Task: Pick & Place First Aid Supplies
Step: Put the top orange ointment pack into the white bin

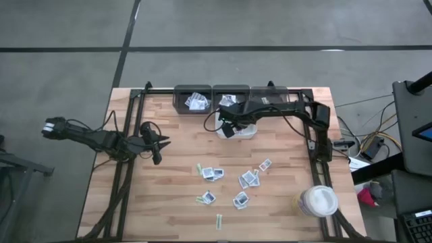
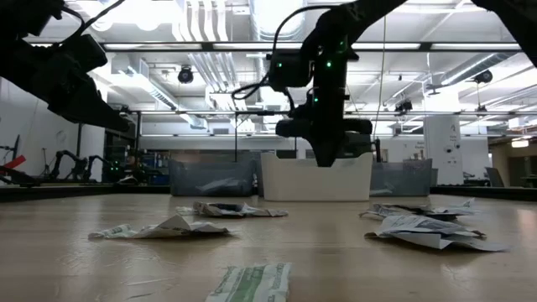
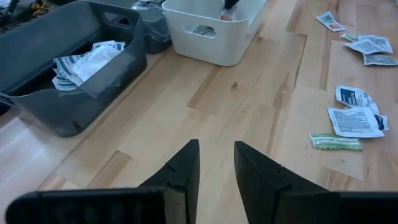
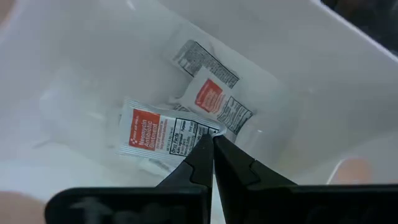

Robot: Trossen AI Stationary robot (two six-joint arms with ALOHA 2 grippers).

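My right gripper (image 4: 211, 142) is shut on a white packet with a red label (image 4: 155, 134) and points down into the white tray (image 1: 248, 133), where two more packets (image 4: 214, 99) lie on the floor. In the low view the right gripper (image 2: 325, 158) dips behind the white tray's near wall (image 2: 315, 180). Several loose packets (image 1: 229, 182) and pale green strips lie flat on the wooden table. My left gripper (image 3: 216, 158) is open above bare wood at the table's left and holds nothing. My right gripper pinches the packet's edge at the end away from its red label (image 4: 202, 132) between its two fingertips. The fingers come from above, pointing steeply down into the tray. The packet spreads out from the fingertips over the tray floor; whether it rests there I cannot tell.
Three grey bins (image 1: 194, 100) holding packets line the far edge behind the white tray. A round white-lidded jar (image 1: 318, 201) stands near the right front corner. Black frame rails run along both table sides. Bare wood lies in front of the left gripper.
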